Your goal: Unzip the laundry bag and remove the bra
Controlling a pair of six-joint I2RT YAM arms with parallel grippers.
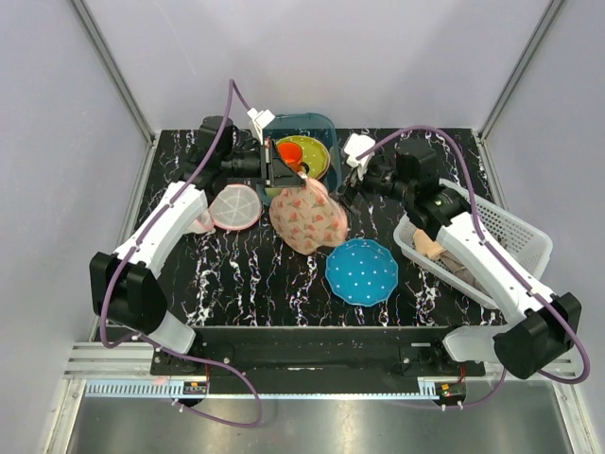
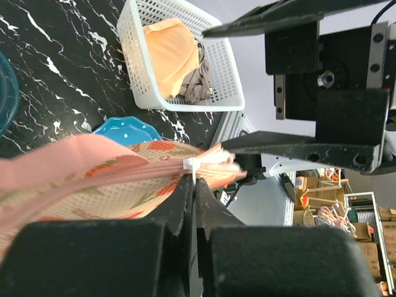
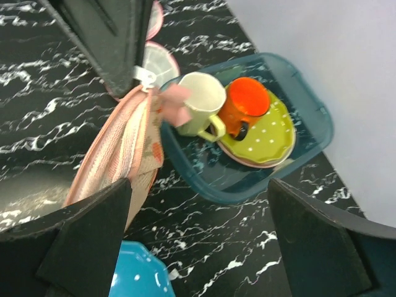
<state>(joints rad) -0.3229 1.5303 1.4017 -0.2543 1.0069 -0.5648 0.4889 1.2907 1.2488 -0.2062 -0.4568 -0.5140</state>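
The peach printed laundry bag [image 1: 307,216] hangs lifted at the table's middle, its lower part on the tabletop. My left gripper [image 1: 299,176] is shut on the white zip-tie pull [image 2: 190,166] of the pink zipper at the bag's top end [image 2: 93,179]. The zipper looks closed along the length I can see. My right gripper [image 1: 350,189] is open and empty just right of the bag, above the table [image 3: 199,185]; the bag [image 3: 124,154] hangs by its left finger. No bra shows outside the bag.
A white basket [image 1: 510,227] with peach and grey fabric stands at the right. A blue dotted plate [image 1: 361,270] lies in front of the bag. A teal bin [image 1: 326,128] with cups and plates is behind it. A white mesh pink-rimmed round piece [image 1: 234,206] lies left.
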